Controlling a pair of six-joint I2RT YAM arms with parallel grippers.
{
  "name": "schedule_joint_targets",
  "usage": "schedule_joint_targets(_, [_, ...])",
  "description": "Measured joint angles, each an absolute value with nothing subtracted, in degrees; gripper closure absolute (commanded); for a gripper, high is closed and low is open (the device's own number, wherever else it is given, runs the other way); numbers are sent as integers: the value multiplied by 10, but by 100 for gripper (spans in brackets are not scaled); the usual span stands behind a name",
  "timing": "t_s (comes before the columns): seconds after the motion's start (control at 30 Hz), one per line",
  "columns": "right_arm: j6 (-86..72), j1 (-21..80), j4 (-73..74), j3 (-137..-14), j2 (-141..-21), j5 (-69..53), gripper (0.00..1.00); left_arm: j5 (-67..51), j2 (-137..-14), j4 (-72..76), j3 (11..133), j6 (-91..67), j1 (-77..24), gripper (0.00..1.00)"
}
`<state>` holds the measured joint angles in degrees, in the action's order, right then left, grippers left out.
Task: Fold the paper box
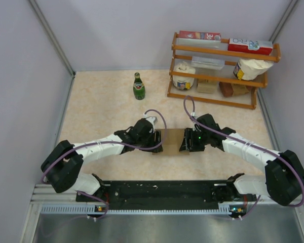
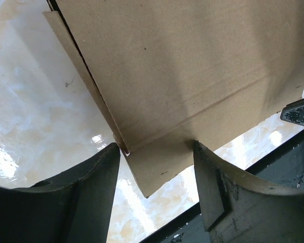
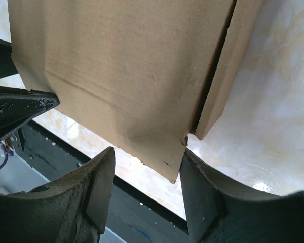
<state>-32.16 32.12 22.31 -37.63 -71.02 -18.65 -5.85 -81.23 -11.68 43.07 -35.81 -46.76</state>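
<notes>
We bracket the paper box (image 1: 173, 140) from both ends, left hand (image 2: 154, 169) and right hand (image 3: 147, 174) each spread open astride a flap, likely steadying it for folding

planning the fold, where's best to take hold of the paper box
By its thin end flaps, one arm from each side: the paper box spans lengthwise between the arms, and a flap corner pokes between the open left fingers and right fingers.
</notes>
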Motion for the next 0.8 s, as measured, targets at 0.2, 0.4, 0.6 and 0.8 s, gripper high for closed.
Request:
schedule_joint_targets(0.2, [-317,320,225,-376,-710,-187,42,-58,-821,-110,431,-359,-468,36])
schedule_joint_targets(0.4, [-311,314,237,-376,-698,-187,38,-60,-831,-101,431,-359,-468,36])
schedule_joint_targets(0.6, [-302,305,245,-376,-686,-184,37,-59,-833,-100,431,-359,-469,36])
schedule_joint_targets(0.8, [-291,301,254,-376,-686,-168,37,-56,-847,-95,434,-359,-469,36])
